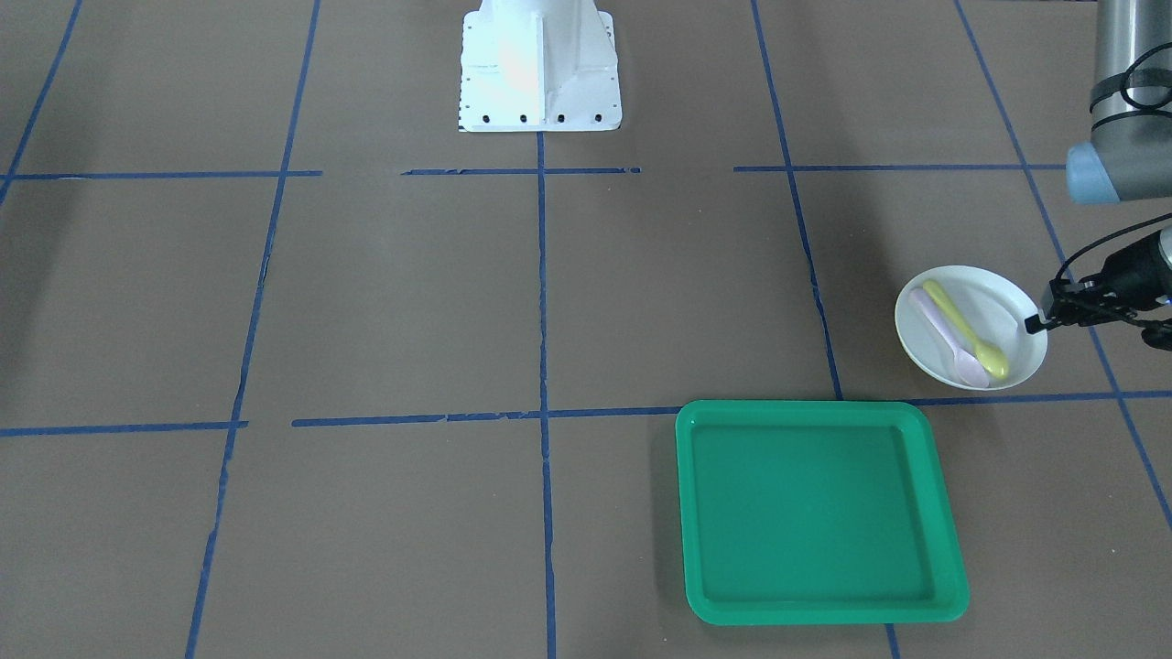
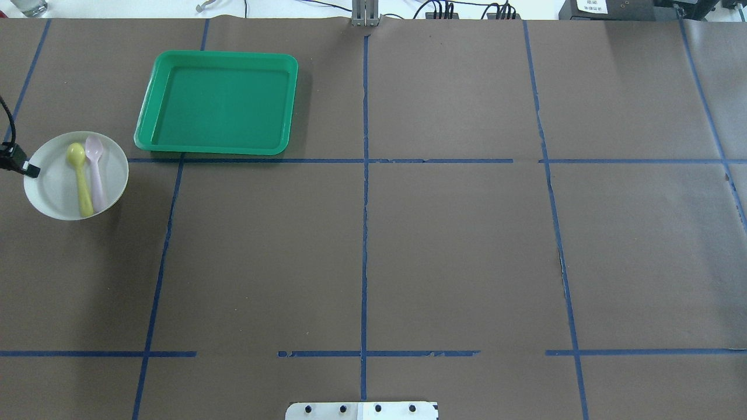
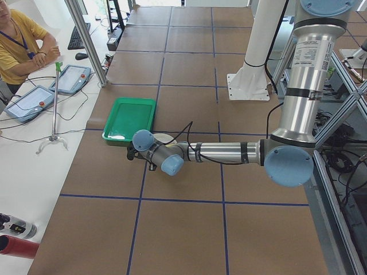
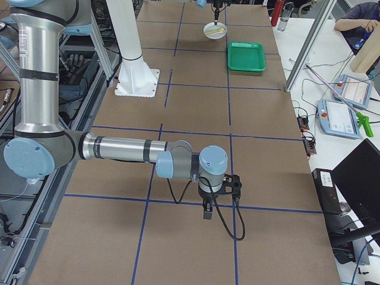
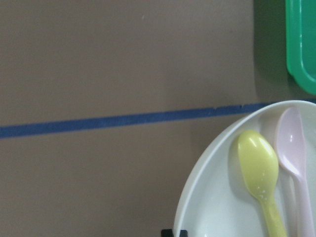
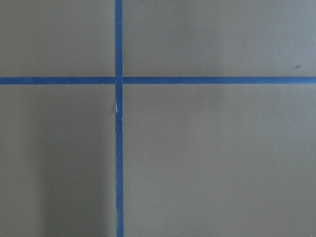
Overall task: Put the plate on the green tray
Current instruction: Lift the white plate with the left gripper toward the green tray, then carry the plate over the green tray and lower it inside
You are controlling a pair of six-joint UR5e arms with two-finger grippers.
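The small white plate (image 1: 1003, 297) is held above the table's left end and carries a yellow spoon (image 1: 961, 328) and a pale pink spoon (image 1: 943, 337). My left gripper (image 1: 1039, 320) is at the plate's outer rim, shut on it. In the overhead view the left gripper (image 2: 30, 170) meets the plate (image 2: 52, 189) at its left edge. The green tray (image 1: 815, 513) lies empty beside the plate, a short gap away; it also shows in the overhead view (image 2: 219, 105). The left wrist view shows the plate (image 5: 217, 207) and a tray corner (image 5: 302, 49). My right gripper (image 4: 206, 211) hangs over bare table far away; it is open.
The robot's white base (image 1: 540, 73) stands at mid table. Blue tape lines cross the brown table cover. An operator (image 3: 23, 40) and teach pendants (image 3: 28, 103) are beyond the far edge near the tray, with a metal frame post (image 3: 86, 40).
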